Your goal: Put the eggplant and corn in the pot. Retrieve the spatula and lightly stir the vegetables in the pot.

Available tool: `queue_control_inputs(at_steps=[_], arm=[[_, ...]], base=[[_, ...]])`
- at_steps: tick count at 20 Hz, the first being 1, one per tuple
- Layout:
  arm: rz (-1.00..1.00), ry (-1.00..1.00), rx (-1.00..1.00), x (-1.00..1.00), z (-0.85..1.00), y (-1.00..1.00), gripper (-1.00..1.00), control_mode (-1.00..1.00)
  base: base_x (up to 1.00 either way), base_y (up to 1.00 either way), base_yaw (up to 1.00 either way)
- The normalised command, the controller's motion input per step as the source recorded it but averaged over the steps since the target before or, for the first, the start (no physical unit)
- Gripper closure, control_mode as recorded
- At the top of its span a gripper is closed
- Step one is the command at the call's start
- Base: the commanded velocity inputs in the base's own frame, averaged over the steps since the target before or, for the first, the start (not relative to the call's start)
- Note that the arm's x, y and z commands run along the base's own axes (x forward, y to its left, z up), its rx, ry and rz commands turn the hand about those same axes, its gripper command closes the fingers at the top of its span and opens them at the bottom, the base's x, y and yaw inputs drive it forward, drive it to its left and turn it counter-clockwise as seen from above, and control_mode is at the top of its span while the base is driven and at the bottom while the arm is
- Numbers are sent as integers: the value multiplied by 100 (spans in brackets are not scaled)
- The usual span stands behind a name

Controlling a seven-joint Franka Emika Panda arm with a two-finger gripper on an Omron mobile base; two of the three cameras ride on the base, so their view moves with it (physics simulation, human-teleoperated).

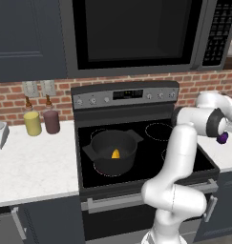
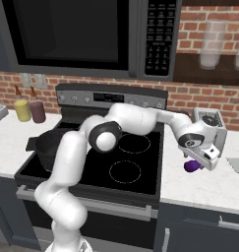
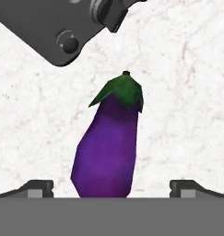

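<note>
Hovering at the right of the frame, the claw (image 3: 111, 188) stands wide open, one fingertip on each side of the eggplant (image 3: 109, 145), gripping nothing. That eggplant lies on the white worktop (image 3: 187, 92). Farther left, the corn (image 1: 116, 153) sits inside the pot (image 1: 112, 151) on the stove (image 1: 136, 162).

No text is legible — the stove (image 1: 125, 95) display and microwave (image 2: 157, 37) keypad blur.
</note>
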Motion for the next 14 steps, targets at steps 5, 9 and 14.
queue_control_inputs(at_steps=[5, 9, 14], arm=[[3, 2, 0, 38, -28, 0, -100, -100], [1, 4, 0, 11, -43, 0, -100, -100], [0, 7, 0, 0, -50, 3, -100, -100]], base=[[0, 0, 0], [0, 0, 0], [0, 0, 0]])
